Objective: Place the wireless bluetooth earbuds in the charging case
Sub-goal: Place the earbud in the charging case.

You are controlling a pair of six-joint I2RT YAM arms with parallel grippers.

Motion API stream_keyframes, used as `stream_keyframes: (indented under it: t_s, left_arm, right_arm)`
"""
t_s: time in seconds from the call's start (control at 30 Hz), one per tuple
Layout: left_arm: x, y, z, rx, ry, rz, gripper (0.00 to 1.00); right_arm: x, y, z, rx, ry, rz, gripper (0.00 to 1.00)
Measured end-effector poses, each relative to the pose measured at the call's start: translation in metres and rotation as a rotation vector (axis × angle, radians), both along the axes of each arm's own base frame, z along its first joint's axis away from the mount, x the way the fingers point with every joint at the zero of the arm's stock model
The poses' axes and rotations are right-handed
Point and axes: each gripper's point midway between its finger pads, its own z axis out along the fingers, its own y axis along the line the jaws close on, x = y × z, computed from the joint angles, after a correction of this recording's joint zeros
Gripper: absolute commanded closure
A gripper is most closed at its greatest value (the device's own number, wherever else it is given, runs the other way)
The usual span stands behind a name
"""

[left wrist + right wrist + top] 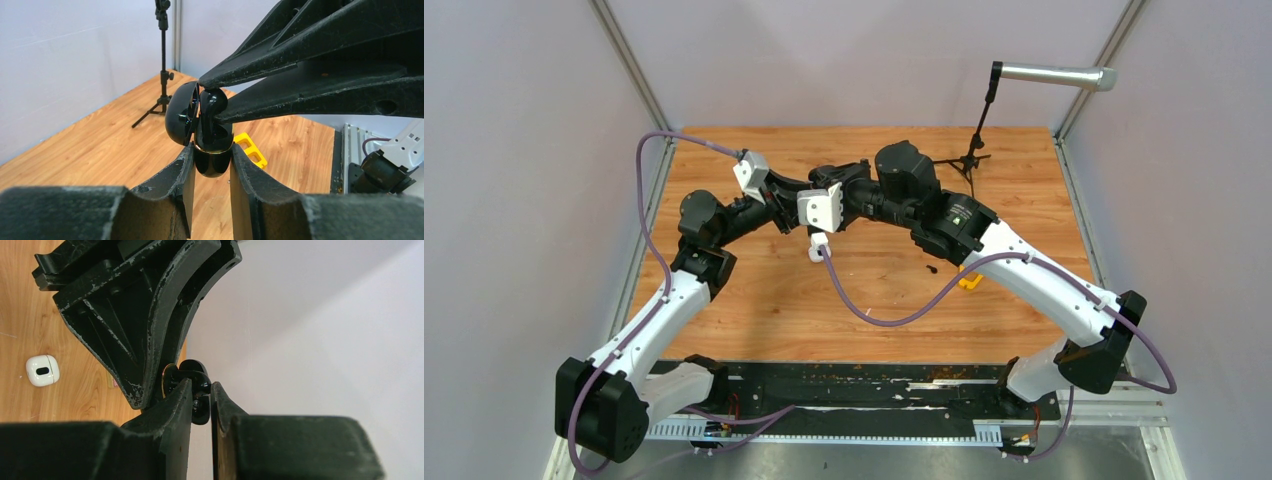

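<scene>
The two arms meet above the middle of the wooden tabletop (874, 310). From overhead their wrists and camera housings cover both sets of fingertips, so the grip shows only in the wrist views.

In the left wrist view, the left gripper (212, 150) has its two fingers pressed against the sides of a glossy black charging case (212, 169) with a thin gold rim, held clear of the table. The case's hinged lid (180, 112) stands open to the left. The lower end of the case stays in sight between the fingers.

The right gripper (201, 386) has its fingers closed on a black stemmed earbud (216, 100), which sits at the mouth of the open case. Black lies on black here, so I cannot tell how far the stem is seated or which pocket it is in. In the right wrist view the bud is partly masked by the finger pads, and only a sliver of the gold rim shows behind the left finger.

On the table below lies a white rounded pod (42, 370) with a dark oval slot; it is partly hidden in the overhead view. A yellow plastic piece (969, 282) lies near the right forearm, with a small dark speck (931, 267) just beside it that is too small to identify. A black tripod stand (969, 160) is at the far edge.
</scene>
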Motion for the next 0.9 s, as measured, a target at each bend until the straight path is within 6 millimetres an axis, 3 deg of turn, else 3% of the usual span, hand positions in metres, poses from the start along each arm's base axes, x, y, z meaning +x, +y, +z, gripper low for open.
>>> stream_keyframes:
  t_s: [0.37,0.9]
  left_arm:
    - [0.0,0.0,0.0,-0.004,0.006,0.001,1.0]
    - [-0.001,-0.001,-0.008,0.006,0.021,-0.005,1.0]
  right_arm:
    - [-0.001,-0.001,-0.004,-0.014,0.011,0.001,0.97]
    - [-0.006,-0.001,-0.013,-0.039,0.042,0.021,0.61]
